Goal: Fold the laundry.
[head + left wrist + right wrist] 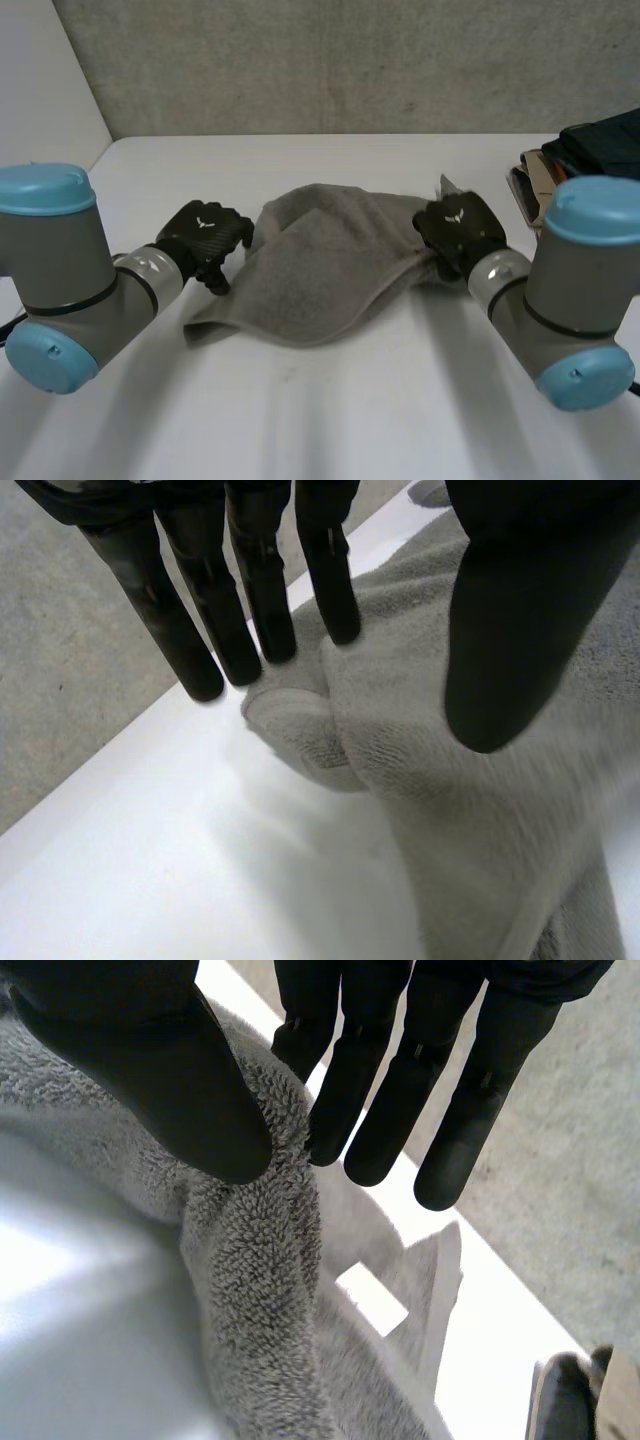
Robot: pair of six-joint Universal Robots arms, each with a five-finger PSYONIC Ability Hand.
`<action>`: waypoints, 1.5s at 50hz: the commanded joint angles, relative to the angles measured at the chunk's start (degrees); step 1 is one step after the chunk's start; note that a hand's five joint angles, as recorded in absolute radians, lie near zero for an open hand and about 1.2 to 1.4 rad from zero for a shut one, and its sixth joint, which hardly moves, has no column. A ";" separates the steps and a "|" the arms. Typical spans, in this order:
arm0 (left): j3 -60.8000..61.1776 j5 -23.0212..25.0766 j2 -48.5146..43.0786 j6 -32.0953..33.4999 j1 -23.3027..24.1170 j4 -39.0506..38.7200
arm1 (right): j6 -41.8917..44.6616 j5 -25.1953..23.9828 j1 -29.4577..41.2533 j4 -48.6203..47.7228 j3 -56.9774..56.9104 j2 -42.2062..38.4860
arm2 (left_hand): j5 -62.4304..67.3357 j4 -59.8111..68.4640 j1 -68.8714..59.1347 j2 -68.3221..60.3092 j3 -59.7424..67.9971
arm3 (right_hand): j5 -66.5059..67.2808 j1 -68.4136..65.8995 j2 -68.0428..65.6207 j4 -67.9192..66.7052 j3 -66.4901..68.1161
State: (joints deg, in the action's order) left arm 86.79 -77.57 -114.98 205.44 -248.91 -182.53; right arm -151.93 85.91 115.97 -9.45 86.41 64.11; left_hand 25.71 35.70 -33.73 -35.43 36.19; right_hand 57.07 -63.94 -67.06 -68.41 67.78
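Note:
A grey towel (320, 260) lies rumpled and partly doubled over in the middle of the white table (330, 410). My left hand (205, 235) is at the towel's left edge. In the left wrist view its fingers (255, 590) are straight and its thumb (510, 630) stands apart, with a rolled towel (480, 810) corner lying loose below them. My right hand (458, 228) is at the towel's right edge. There its thumb (150, 1060) and fingers (345, 1100) pinch a raised fold of the towel (250, 1290).
A stack of dark folded things and books (570, 160) sits at the table's back right, close behind my right arm; its corner (570, 1400) lies beyond the towel. A grey wall (350, 60) runs along the table's far edge.

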 commanded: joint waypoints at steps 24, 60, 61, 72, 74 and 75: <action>10.34 -0.39 3.19 -7.95 -6.42 1.03 | -9.43 12.44 12.88 11.82 -27.87 1.55 | -24.49 -24.49 22.52 24.21 -24.97 | 12.93 -16.06 -12.94 -11.59 12.22; 4.79 -5.67 17.50 -10.24 -7.20 -9.95 | -0.74 5.42 4.00 18.59 -18.48 11.65 | 44.29 44.30 -46.27 -44.57 43.81 | 12.93 -16.06 -12.94 -11.59 12.22; 4.79 -4.88 18.38 -10.24 -7.21 -9.87 | 0.66 4.28 3.57 19.46 -17.34 12.00 | 44.29 44.30 -46.27 -44.57 43.81 | 12.93 -16.06 -12.94 -11.59 12.22; -1.34 -1.87 3.04 1.96 -6.85 1.99 | 19.13 -1.18 -1.80 29.14 -9.85 7.46 | 44.29 44.30 -46.27 -44.57 43.81 | 12.93 -16.06 -12.94 -11.59 12.22; -3.81 -2.49 0.56 3.64 -6.59 3.14 | 18.87 -1.01 -1.71 28.26 -11.26 4.72 | 44.29 44.30 -46.27 -44.57 43.81 | 12.93 -16.06 -12.94 -11.59 12.22; -6.78 -2.67 -1.54 5.04 -6.33 3.75 | 18.52 -0.57 -1.80 27.22 -13.27 1.75 | 44.29 44.30 -46.27 -44.57 43.81 | 12.93 -16.06 -12.94 -11.59 12.22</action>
State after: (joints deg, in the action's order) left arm 88.27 -78.45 -106.08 203.23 -255.79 -183.65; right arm -134.68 84.41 114.49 19.29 76.86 74.27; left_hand 56.81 68.49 -65.90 -68.37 68.08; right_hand 57.07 -63.94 -67.06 -68.42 67.78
